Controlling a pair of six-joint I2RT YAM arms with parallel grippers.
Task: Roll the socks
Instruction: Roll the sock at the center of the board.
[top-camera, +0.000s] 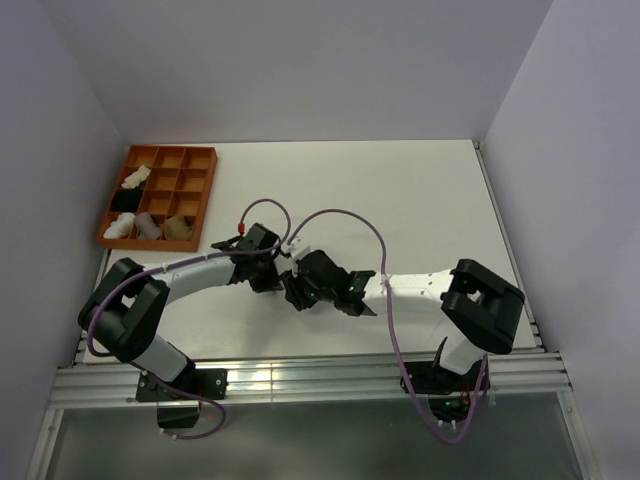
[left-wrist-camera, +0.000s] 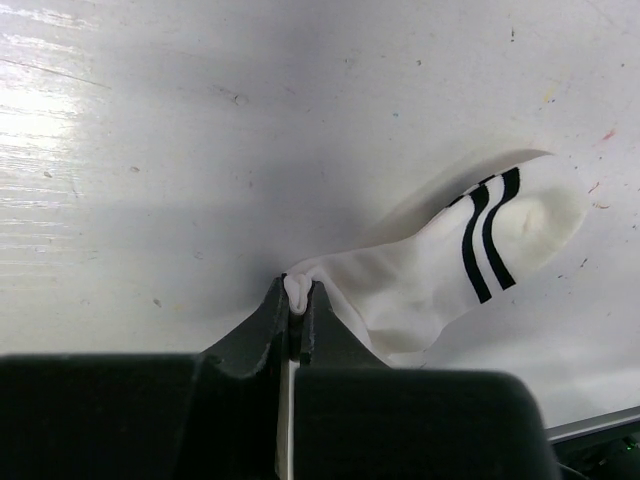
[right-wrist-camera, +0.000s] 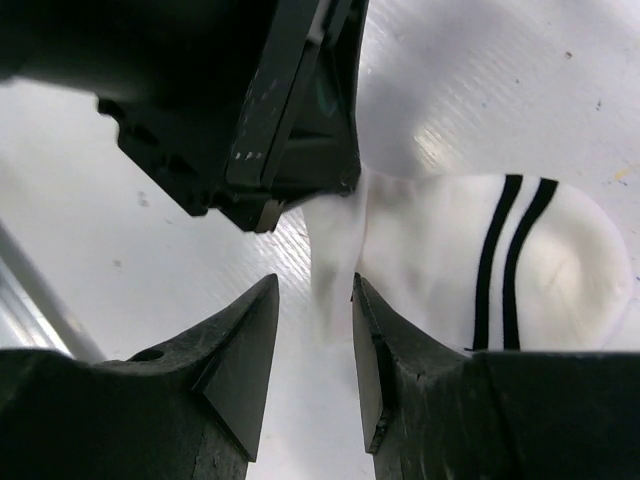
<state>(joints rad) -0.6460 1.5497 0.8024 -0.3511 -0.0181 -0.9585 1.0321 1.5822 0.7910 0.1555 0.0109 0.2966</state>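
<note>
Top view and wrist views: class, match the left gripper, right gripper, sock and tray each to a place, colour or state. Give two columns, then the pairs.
Column A
1. left gripper
2. right gripper
3. sock
4. tray

Column B
a. far left in the top view
b. jaws apart
c. white with two black stripes
d. shut on a fold of fabric

Pairs: 1-d, 2-b, 3-c, 4-a

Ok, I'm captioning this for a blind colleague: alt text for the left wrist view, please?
Black fingers of the left gripper are shut on a fold of a short white sock with two dark stripes. The rest of the sock lies on a scuffed white table.
</note>
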